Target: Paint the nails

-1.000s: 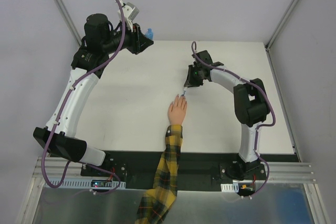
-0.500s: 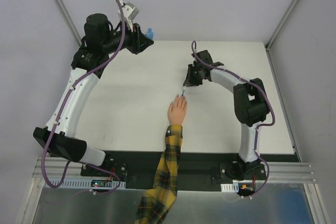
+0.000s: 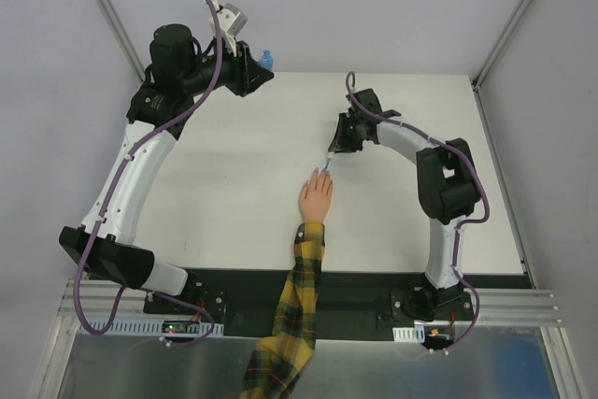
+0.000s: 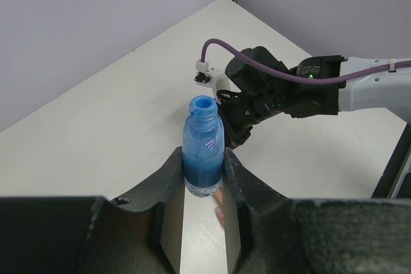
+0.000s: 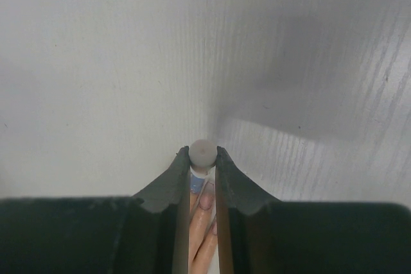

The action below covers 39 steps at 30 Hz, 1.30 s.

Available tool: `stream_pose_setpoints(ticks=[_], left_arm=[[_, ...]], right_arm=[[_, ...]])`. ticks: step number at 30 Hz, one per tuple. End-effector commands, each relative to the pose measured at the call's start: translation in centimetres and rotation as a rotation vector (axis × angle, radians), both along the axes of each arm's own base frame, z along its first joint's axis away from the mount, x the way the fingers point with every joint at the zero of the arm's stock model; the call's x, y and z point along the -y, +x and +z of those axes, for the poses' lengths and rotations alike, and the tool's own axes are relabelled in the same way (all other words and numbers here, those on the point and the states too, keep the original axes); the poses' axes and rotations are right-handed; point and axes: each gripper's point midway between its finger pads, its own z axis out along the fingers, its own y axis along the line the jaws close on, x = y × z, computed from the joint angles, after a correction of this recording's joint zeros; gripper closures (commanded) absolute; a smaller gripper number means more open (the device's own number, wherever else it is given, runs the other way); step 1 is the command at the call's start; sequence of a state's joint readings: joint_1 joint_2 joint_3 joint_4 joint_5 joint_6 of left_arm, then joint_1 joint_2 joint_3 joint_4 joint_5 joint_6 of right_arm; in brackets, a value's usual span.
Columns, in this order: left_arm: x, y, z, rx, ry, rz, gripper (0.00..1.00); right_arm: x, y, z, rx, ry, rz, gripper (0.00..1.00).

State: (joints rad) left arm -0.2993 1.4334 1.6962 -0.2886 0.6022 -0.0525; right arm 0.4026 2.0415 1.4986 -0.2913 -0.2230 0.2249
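A small peach-coloured hand (image 3: 316, 201) with a yellow-black plaid sleeve (image 3: 291, 310) lies palm down on the white table (image 3: 234, 184). My right gripper (image 3: 334, 150) is shut on the white brush cap (image 5: 202, 151). Its blue-tipped brush (image 3: 326, 167) points down at the fingertips. In the right wrist view the nails (image 5: 207, 201) show between the jaws, one skin-toned, with blue (image 5: 194, 183) just beside it. My left gripper (image 3: 263, 62) is shut on the open blue bottle (image 4: 203, 145), held upright above the table's far left part.
The right arm (image 4: 289, 91) shows in the left wrist view beyond the bottle. Grey walls with metal frame posts (image 3: 112, 16) close the table in at the back and sides. The arm bases stand on a black strip (image 3: 355, 282) at the near edge.
The right wrist has shifted slightly back and right, with the brush tip still at the fingertips. The left arm and the hand have not moved.
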Motion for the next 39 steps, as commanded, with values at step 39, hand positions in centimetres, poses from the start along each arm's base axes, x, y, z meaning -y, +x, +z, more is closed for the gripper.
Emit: stream_pose_setpoints(ticks=[39], left_arm=[[-0.1,-0.6,2.7,0.079,-0.042,-0.022,1.00]], right_arm=[[-0.7,1.0,6.2,0.212,0.228,0.009,1.00]])
